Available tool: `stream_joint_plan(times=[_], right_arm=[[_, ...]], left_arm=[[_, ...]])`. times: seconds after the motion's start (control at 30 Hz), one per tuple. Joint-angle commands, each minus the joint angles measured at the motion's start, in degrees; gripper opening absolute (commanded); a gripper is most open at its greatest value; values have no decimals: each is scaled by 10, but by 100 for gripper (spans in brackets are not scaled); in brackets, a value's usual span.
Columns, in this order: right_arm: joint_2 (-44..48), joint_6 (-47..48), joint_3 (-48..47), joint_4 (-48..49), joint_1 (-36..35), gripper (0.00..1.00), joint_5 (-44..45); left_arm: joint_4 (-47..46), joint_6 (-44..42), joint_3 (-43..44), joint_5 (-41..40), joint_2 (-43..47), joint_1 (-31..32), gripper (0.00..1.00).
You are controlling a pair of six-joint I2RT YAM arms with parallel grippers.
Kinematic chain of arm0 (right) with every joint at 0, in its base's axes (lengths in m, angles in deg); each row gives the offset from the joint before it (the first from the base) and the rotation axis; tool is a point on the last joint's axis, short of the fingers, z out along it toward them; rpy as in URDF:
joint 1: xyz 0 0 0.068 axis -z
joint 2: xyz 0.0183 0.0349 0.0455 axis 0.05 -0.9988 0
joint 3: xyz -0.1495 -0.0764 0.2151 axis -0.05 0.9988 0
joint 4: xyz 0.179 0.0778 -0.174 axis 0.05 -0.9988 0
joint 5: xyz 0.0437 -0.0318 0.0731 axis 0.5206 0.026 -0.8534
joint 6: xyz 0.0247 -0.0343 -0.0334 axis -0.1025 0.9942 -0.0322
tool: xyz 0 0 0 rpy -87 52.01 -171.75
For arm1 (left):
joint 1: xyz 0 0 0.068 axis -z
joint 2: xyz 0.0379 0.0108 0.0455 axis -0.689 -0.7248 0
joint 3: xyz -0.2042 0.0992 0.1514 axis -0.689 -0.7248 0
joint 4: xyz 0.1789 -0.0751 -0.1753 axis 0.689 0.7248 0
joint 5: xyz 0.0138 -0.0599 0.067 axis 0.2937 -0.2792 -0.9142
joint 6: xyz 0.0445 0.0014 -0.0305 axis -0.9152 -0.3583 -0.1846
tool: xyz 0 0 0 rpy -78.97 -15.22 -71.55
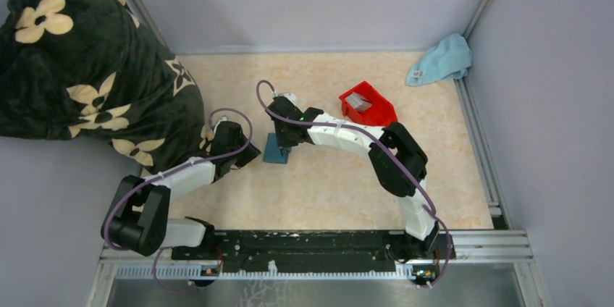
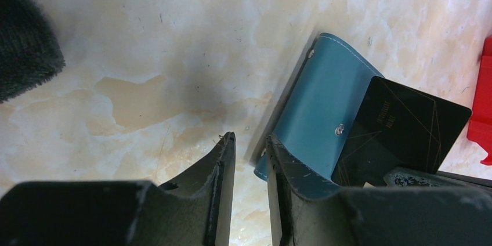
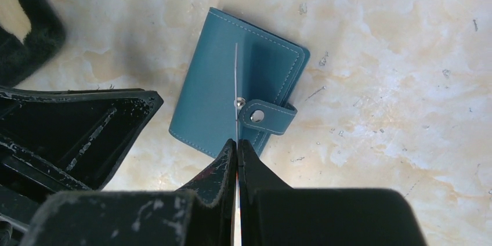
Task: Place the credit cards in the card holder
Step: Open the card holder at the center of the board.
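**Over the card holder (image 3: 209,101): one card presented, none seen inserted**

Near the middle of the worktop (image 1: 326,184), the card holder lies flat with its cover folded down. Its strap (image 3: 264,119) rests at the side edge. The strap's button sits just beside the button on the cover, so the strap appears unfastened. Whether the cover is free to lift cannot be told.

**Right tool (image 3: 237,143).** Fingers together, clamped on one credit card (image 2: 400,124). The card stands on edge above the cover. It shows a dark face in the left wrist view and only a thin line in the right wrist view. Its lower edge is at or just above the cover, near the button; contact cannot be confirmed. It is not in any pocket.

**Left tool (image 2: 250,137).** Fingers slightly apart, with bare worktop showing between them and nothing clamped. One finger is at the near corner of the card holder, touching it or just beside it.

**Progress (judgement).** The task appears to be at an early stage.
- Done: one card is in hand and positioned over the target.
- Not done: the cover is not lifted, and the held card is not in a pocket.
- Left: a second card (image 1: 362,104) lies in the red bin (image 1: 382,113), well apart from the card holder.
- Unknown: the interior of the card holder is hidden, so cards already inside cannot be ruled out.
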Motion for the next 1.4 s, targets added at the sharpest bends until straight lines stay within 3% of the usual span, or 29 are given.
stream_joint_plan(times=[0.0, 0.7, 1.37], right_arm=[[-2, -5, -30, -14, -6, 0, 28], [77, -34, 78, 33, 19, 0, 47], [130, -100, 199, 184, 70, 0, -80]], left_arm=[[-24, -5, -6, 3, -14, -3, 32], [-37, -10, -8, 20, -40, -3, 32], [-45, -11, -7, 30, -67, -3, 31]])
